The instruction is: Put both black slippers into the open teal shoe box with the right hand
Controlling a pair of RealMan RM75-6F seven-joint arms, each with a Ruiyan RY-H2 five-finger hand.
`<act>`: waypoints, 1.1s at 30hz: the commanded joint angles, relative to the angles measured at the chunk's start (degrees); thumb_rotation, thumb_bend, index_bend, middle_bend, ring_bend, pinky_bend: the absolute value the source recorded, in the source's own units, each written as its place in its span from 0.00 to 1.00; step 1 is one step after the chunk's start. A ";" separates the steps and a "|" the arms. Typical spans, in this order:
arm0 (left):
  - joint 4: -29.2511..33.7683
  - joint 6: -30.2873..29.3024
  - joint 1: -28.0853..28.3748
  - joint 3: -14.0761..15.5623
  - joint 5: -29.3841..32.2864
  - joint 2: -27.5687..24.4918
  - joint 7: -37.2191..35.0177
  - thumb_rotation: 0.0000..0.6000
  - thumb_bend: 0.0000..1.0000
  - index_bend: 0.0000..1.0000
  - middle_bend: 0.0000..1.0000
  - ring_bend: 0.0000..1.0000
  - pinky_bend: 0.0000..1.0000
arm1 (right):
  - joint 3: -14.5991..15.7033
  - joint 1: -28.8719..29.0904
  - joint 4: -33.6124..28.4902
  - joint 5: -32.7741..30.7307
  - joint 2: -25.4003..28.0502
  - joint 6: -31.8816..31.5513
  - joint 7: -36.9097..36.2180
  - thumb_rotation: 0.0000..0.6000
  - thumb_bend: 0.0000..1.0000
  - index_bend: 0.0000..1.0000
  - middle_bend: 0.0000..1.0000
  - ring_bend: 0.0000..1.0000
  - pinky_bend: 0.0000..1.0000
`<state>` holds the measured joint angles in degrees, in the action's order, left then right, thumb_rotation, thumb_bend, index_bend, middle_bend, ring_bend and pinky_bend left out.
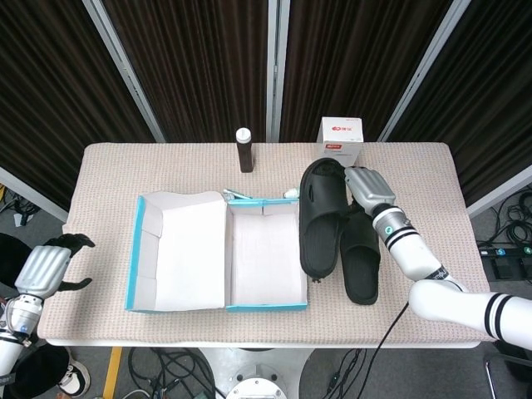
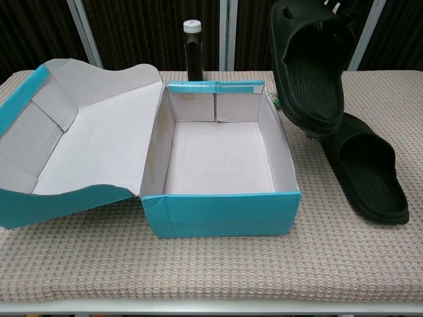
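My right hand (image 1: 366, 190) grips the toe end of one black slipper (image 1: 322, 218) and holds it lifted and tilted above the table, just right of the open teal shoe box (image 1: 265, 305). In the chest view this slipper (image 2: 309, 65) hangs sole-bed forward above the box's right wall (image 2: 283, 148). The other black slipper (image 1: 362, 259) lies flat on the table to the right of the box, also seen in the chest view (image 2: 367, 170). The box is empty inside. My left hand (image 1: 46, 269) hangs off the table's left edge, fingers apart, holding nothing.
The box lid (image 1: 177, 249) lies folded open to the left. Behind the box stand a dark bottle with a white cap (image 1: 243, 150) and a white carton (image 1: 342, 135). A small tube (image 1: 290, 193) lies against the box's back wall.
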<state>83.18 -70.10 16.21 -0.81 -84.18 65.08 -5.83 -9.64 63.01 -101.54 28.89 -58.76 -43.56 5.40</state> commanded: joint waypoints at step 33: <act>-5.77 -5.07 -0.86 -1.72 -0.72 3.70 -0.82 1.00 0.13 0.31 0.26 0.22 0.32 | -9.49 -11.44 19.98 45.47 -24.00 9.65 -48.24 1.00 0.26 0.26 0.47 0.32 0.21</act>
<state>77.62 -75.01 15.40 -2.43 -84.76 68.60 -6.48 -19.66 51.27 -82.63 73.31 -81.87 -34.27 -42.03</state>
